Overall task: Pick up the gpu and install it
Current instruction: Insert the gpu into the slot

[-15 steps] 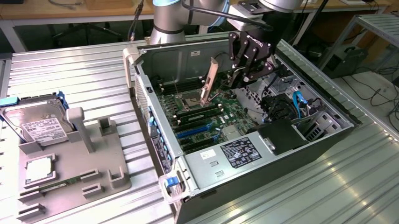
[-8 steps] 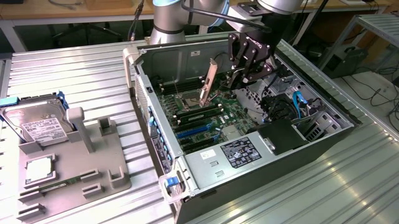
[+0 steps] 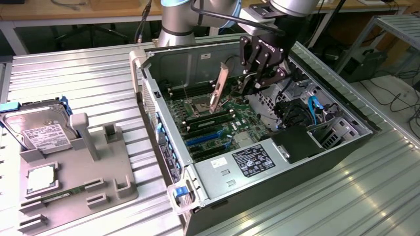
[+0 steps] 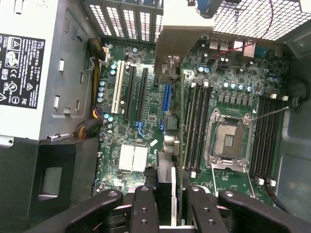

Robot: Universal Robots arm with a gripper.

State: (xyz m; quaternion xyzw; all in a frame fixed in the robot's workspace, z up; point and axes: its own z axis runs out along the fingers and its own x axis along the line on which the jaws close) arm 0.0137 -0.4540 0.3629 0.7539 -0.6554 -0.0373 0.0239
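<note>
GPU card hangs edge-on, pinched between the gripper's black fingers above the motherboard.

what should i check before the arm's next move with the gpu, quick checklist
1. Grip: the gripper is shut on the gpu, which hangs edge-down from it. ok
2. Card height: the gpu hangs above the motherboard, not seated. ok
3. Expansion slots: look bare, nothing plugged in. ok
4. Bracket lined up with the rear openings of the case: cannot tell
5. Card edge lined up over one slot: cannot tell
6. Loose cables: a blue cable lies beside the drive bay, away from the slots. ok
</note>
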